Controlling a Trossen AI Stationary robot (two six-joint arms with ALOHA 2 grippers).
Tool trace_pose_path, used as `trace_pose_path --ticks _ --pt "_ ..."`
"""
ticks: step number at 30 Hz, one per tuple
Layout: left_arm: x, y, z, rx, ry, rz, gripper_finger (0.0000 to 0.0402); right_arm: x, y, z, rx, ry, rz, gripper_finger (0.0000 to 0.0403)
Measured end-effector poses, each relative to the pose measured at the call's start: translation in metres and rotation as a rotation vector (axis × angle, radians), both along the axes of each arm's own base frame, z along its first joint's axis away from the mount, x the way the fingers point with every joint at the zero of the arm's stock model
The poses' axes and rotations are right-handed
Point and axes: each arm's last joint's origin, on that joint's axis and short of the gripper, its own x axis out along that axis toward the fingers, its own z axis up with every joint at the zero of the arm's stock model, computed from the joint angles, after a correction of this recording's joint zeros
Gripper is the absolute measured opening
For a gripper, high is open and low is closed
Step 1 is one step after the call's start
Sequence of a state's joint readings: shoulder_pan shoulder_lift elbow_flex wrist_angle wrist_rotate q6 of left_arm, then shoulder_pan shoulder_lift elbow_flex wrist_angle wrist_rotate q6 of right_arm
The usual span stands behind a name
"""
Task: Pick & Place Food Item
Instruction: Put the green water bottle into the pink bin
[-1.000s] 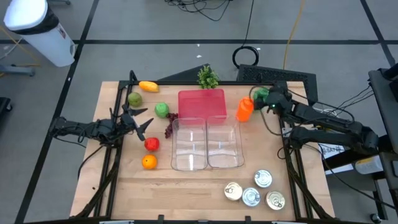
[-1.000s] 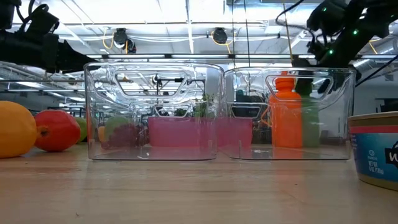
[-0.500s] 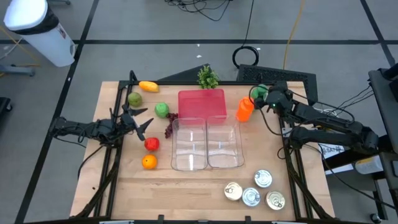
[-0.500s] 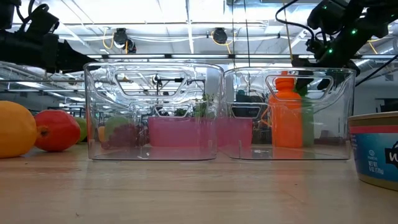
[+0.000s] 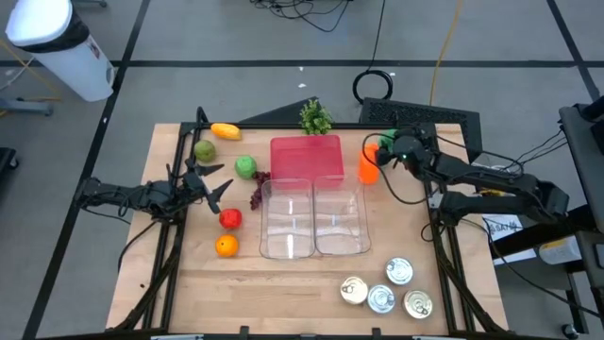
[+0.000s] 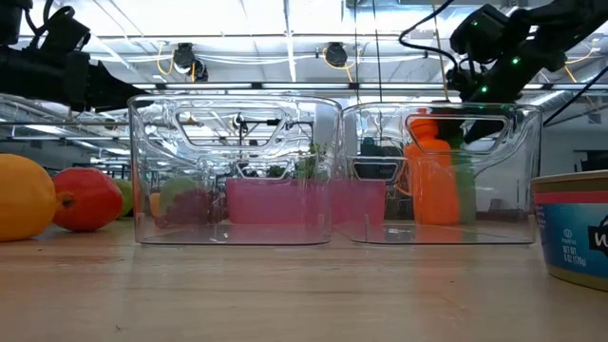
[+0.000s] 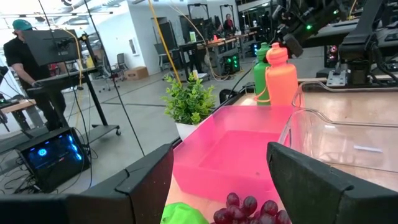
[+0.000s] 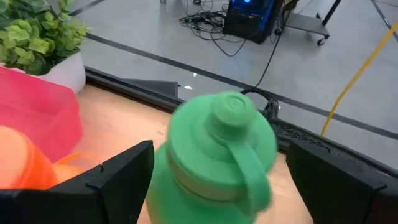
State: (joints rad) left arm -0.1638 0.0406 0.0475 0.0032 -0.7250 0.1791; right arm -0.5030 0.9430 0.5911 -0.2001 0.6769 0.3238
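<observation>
- High view: the right gripper [image 5: 389, 151] is seen over the far right part of the desk [image 5: 283, 293], above the green bottle [image 5: 385, 142] and just beside the orange bottle [image 5: 368, 166].
- Its jaws are spread wide on either side of the green bottle's cap, as shown in the right wrist view [image 8: 214, 155]; whether the bottle is touched cannot be told.
- The two bottles are stood upright side by side, just beyond the far right corner of the right clear bin [image 5: 342, 222].
- A second clear bin [image 5: 286, 222] is set touching it on the left, and a pink tray [image 5: 306, 157] is placed just behind both.
- The left gripper [image 5: 209, 183] is held over the left side of the desk, jaws parted wide and holding nothing.
- Near it are laid a red fruit [image 5: 229, 219], an orange [image 5: 226, 246], a green fruit [image 5: 245, 166], a second green fruit [image 5: 205, 150], grapes [image 5: 259, 189] and, at the far left corner, a yellow-orange item [image 5: 225, 131].
- A small potted plant [image 5: 315, 117] is stood at the far edge.
- Four cans [image 5: 387, 289] are grouped at the near right corner.
</observation>
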Motion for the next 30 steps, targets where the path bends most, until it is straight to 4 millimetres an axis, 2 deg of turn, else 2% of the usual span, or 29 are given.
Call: trace_pose_path --ticks 6,20,30 --pt "0.000 0.000 0.000 0.000 0.000 0.000 0.0273 0.004 -0.002 0.000 -0.015 -0.022 0.002 0.0332" --pt "0.000 0.000 0.000 0.000 0.000 0.000 0.0273 0.000 0.000 0.003 -0.015 -0.024 0.001 0.0207" --pt "0.000 0.000 0.000 0.000 0.000 0.000 0.0273 -0.015 0.008 0.020 -0.060 -0.111 -0.005 0.0229"
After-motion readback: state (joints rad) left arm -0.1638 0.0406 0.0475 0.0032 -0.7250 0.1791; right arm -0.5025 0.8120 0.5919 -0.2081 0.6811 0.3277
